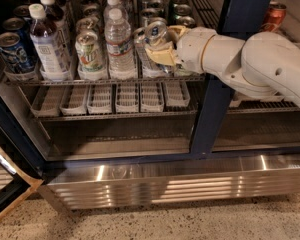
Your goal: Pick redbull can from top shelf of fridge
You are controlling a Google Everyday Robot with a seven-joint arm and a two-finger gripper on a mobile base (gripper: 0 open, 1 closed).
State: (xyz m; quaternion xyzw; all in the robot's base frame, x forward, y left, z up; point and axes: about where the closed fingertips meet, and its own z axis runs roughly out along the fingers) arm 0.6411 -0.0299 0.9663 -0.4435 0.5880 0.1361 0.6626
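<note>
The redbull can [155,34], slim and silver with a pull-tab top, leans tilted at the front of the top shelf [115,78] in the fridge [165,184]. My gripper [160,44] reaches in from the right on a white arm. Its yellowish fingers [162,57] sit on either side of the can and are shut on it. The can's lower body is hidden behind the fingers.
Water bottles [119,44], a green-patterned can [88,51], a dark juice bottle [45,41] and wide blue cans [10,51] stand to the can's left. More cans stand behind it. White ribbed trays [125,96] lie below. The blue door post [215,99] crosses under my arm. A red can [274,14] is right.
</note>
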